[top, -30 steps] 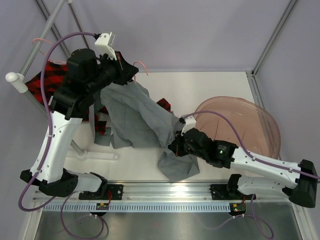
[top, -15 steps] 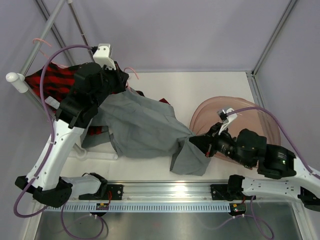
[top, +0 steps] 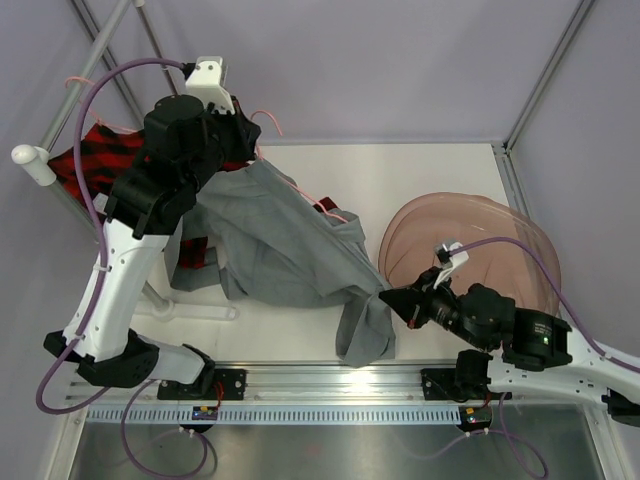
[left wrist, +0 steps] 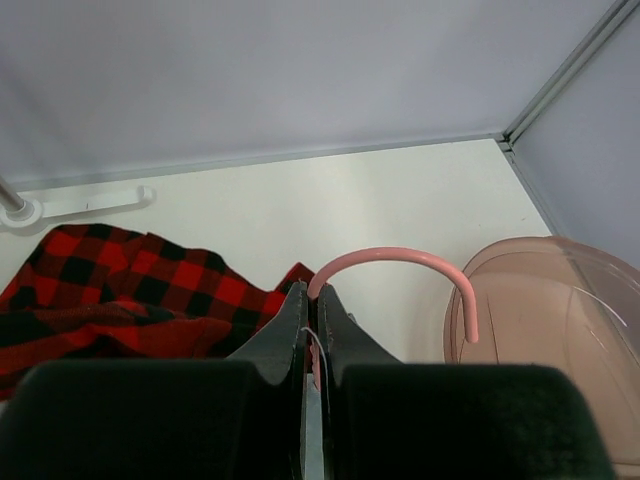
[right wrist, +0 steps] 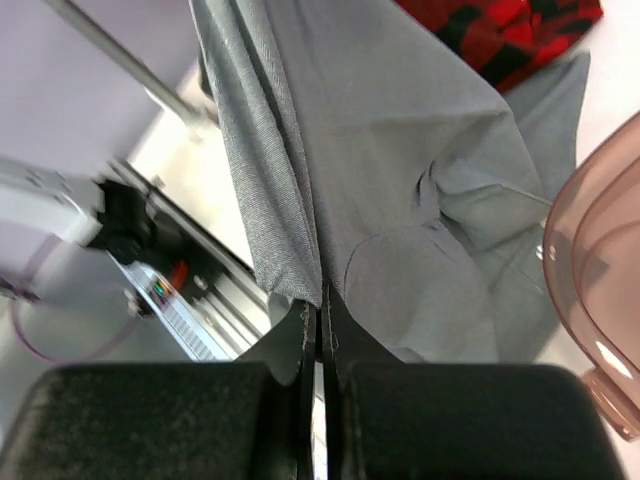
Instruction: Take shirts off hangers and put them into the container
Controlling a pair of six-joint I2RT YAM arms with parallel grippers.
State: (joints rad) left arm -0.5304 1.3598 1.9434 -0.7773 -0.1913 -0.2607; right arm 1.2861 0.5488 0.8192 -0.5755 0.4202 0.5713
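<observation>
The grey shirt hangs stretched between my two grippers, still on a pink wire hanger. My left gripper is raised at the back left and shut on the hanger's neck, with the hook curving past its tips. My right gripper is near the front and shut on the grey shirt's edge; its jaws pinch the fabric. The red-and-black plaid shirt lies bunched under the left arm. The round pinkish container sits at the right, beside the right gripper.
Grey rail poles with a white end cap stand at the back left, and their white foot rests on the table. A metal track runs along the front edge. An enclosure post rises at the back right.
My right gripper has drawn the grey shirt's edge rightward towards the container. My left gripper dipped, then rose again with the hanger. The shirt is now pulled taut between them.
</observation>
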